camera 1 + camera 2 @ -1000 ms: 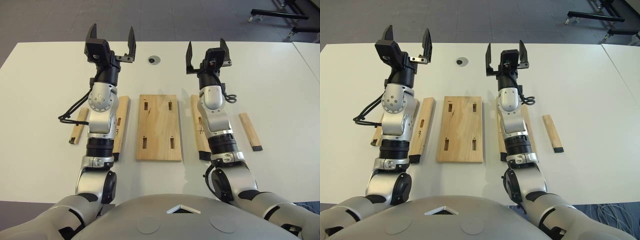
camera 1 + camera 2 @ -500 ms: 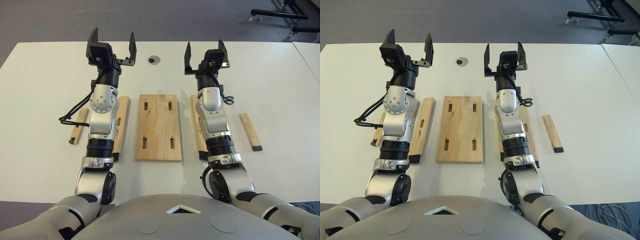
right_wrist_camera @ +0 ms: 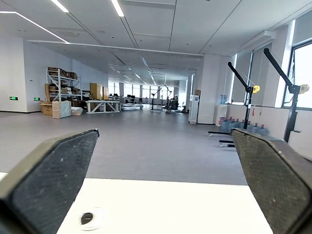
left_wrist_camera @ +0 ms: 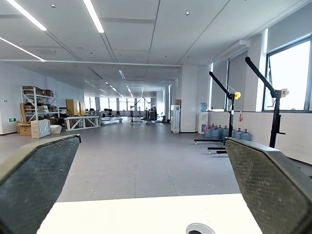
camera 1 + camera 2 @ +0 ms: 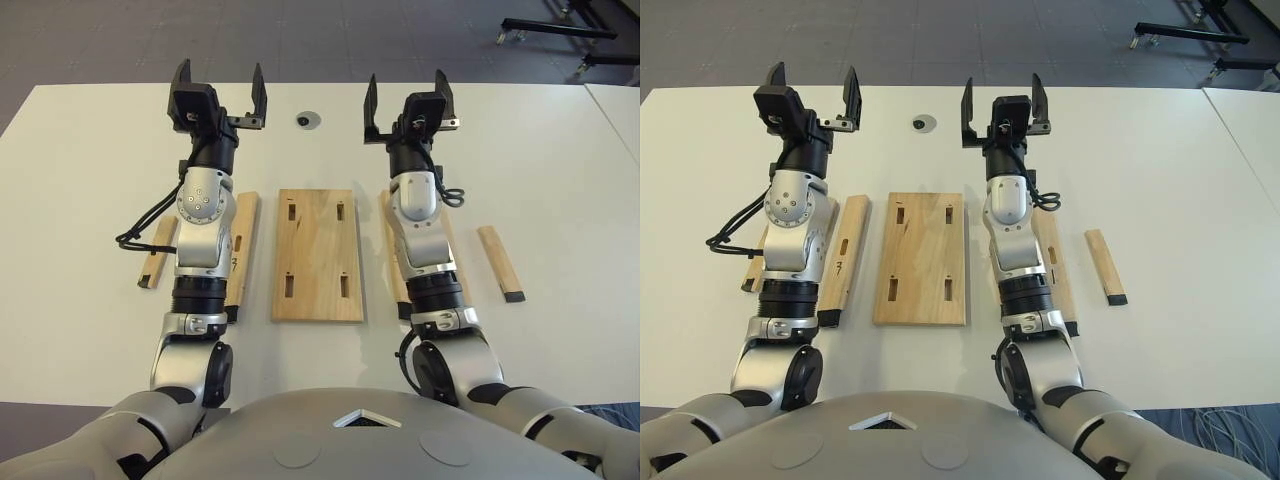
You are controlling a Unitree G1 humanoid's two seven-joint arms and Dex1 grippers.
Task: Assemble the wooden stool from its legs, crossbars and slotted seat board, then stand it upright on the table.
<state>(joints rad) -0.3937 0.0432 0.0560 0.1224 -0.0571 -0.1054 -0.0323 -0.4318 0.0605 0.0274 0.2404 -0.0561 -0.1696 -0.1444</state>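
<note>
White table (image 5: 90,180) with all stool parts lying flat, none joined. Board (image 5: 318,254) sits at centre, its four slots facing up.

Taking the board as the clock centre:
- left leg (image 5: 243,240) lies just beside it at 9 o'clock, partly under the left arm
- left bar (image 5: 155,255) lies farther out at 9
- right leg (image 5: 1055,270) lies at 3 o'clock, mostly hidden by the right arm
- right bar (image 5: 499,262) lies farther out at 3, apart from the leg
- port (image 5: 308,120) is at 12

Left gripper (image 5: 220,85) hovers at 11 o'clock, beyond the leg's far end. Its jaws are spread wide and hold nothing. Right gripper (image 5: 405,85) hovers at 1 o'clock, also gaping and empty. Both wrist views look out over the table's far edge into the room, with pads (image 4: 39,180) at the sides and nothing between them.

Change over the last second:
- right arm swung slightly toward 9 o'clock, so its gripper now sits nearer the port and the forearm covers more of the right leg
- left gripper barely shifted, a small wobble only
- no wooden part moved
- jaws on both sides stayed just as wide

Meaning: assembly has not started and no grasp has been made. Both grippers are high and past the parts, so this looks like settling or pre-positioning. My guess is the next step needs a descent onto a leg or bar. The right leg is hard to see under the arm.
</note>
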